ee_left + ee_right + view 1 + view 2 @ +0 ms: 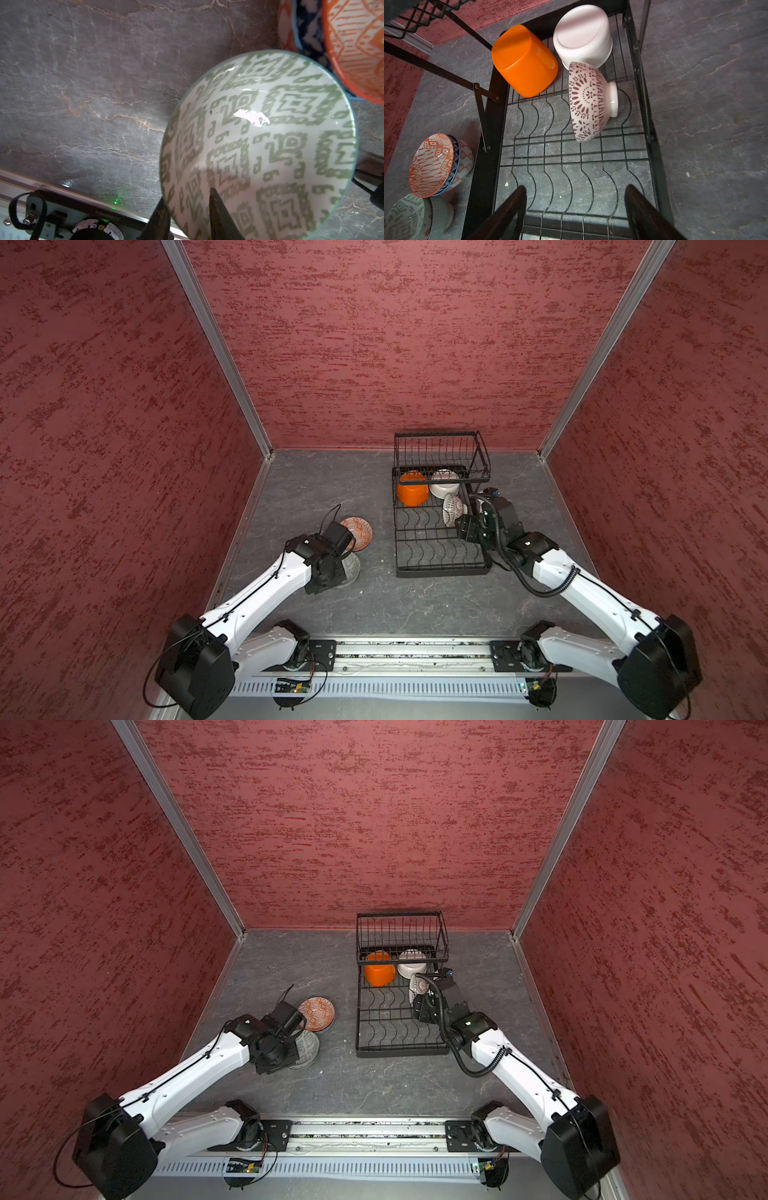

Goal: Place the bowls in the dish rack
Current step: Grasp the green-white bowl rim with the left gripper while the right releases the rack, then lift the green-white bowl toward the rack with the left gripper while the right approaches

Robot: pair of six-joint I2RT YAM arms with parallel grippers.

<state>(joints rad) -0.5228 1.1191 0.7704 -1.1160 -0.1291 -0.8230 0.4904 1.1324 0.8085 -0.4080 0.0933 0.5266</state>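
Eight bowls in all. Three are sitting in the dish rack (440,572), on its flat base by the raised basket (440,480). The orange bowl (412,492) and white bowl (444,488) are tipped mouth-down. The dark-red-patterned bowl (586,101) is standing on edge, its axis across the rack and its foot pointing at the rack's right rail.

Five are sitting on the surface (332,489) left of the rack: a nested stack (316,1013) of three, mouth-up, plus a pale-green bowl holding a green-patterned bowl (259,145).

The left hand (188,199) is straddling that bowl's rim with one finger (220,216) inside and a narrow gap; cannot tell if it is gripping. The right hand (576,187) is hovering wide over the rack's base, holding nothing.
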